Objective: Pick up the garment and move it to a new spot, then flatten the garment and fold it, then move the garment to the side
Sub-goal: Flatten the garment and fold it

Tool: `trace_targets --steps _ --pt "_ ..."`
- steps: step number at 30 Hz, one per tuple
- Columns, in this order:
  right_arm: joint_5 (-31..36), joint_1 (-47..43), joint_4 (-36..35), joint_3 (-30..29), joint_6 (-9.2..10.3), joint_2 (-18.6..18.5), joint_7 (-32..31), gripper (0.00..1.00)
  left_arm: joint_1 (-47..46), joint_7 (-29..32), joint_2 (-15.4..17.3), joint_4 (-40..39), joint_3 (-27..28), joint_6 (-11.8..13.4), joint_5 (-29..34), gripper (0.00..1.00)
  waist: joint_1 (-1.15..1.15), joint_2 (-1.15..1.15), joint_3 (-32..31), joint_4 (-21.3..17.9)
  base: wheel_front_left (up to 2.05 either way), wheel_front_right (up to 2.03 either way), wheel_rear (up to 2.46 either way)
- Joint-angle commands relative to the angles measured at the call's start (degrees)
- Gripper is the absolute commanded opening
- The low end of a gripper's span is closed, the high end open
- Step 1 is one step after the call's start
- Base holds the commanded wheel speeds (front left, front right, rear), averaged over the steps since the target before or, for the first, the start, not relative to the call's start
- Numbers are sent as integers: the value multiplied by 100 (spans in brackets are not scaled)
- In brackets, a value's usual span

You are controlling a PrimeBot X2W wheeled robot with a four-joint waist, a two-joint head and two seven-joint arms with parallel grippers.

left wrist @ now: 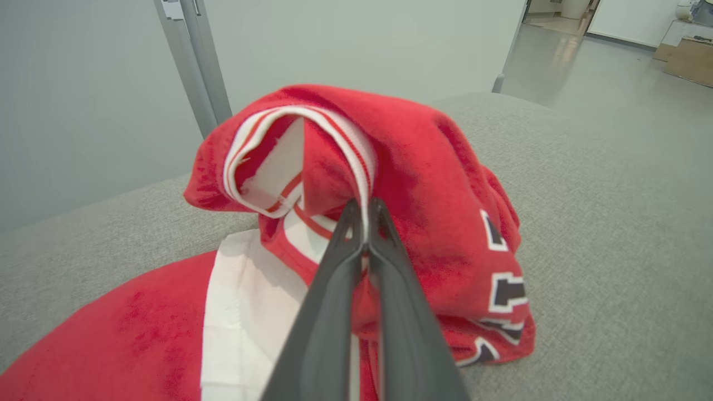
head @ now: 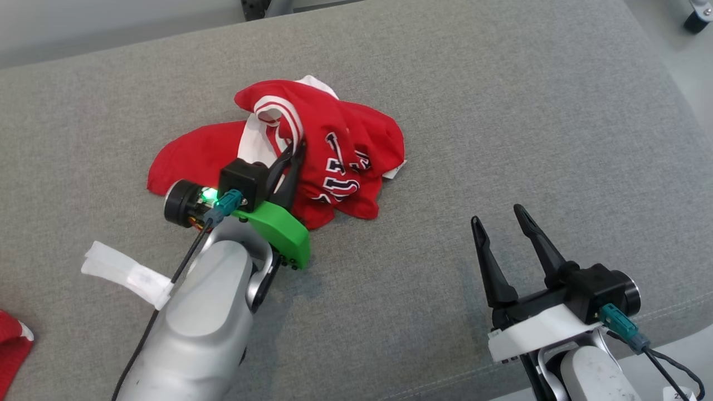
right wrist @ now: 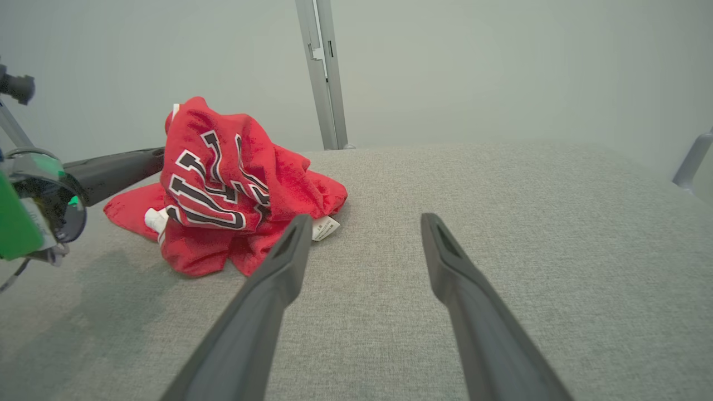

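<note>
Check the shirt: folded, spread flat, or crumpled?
Crumpled. The shirt sits in a bunched heap on the grey cushion, left gripper shut on its striped trim.

Red garment with white-striped trim, dark white-edged lettering; grey cushion; green bracket.

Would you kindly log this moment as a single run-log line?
left pincer: shut on jersey, striped trim | right pincer: open, apart from jersey | jersey: crumpled on grey cushion
</note>
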State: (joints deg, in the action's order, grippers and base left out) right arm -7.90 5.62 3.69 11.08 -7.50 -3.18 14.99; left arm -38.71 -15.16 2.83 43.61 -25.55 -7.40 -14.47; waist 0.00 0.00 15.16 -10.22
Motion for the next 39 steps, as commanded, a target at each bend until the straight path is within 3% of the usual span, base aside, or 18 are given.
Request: trace_targets --steps 1,10,18,23,25,28,33,39 --pt "-44 -43 19 12 2 -1 11 100 7 -1 16 -107 -132 -10 -211 0 0 0 -141 -68 0 0 0" --pt "-235 -172 150 208 2 24 11 100 -851 401 23 -696 -1206 -6 -2095 0 0 0 -766 -523 0 0 0" --pt "-458 -400 183 205 2 24 11 100 -2518 771 183 -1009 -997 -6 -2983 0 0 0 -1209 -939 0 0 0" --pt "-442 -441 188 142 2 26 11 100 -3163 690 274 -834 -759 65 -2996 0 0 0 -1315 -960 0 0 0" --pt "-426 -457 175 105 2 26 11 100 -3315 679 324 -663 -643 201 -2998 0 0 0 -1350 -931 0 0 0" --pt "-413 -487 141 62 2 26 11 100 -3056 943 360 -342 -539 311 -3197 0 0 0 -1376 -871 0 0 0" --pt "-439 -527 92 45 2 27 11 100 -1876 1238 541 61 -564 299 -3533 0 0 0 -1261 -664 0 0 0" --pt "-392 -468 96 46 2 25 11 100 -469 611 834 642 -423 566 -3630 0 0 0 -1061 -464 0 0 0"
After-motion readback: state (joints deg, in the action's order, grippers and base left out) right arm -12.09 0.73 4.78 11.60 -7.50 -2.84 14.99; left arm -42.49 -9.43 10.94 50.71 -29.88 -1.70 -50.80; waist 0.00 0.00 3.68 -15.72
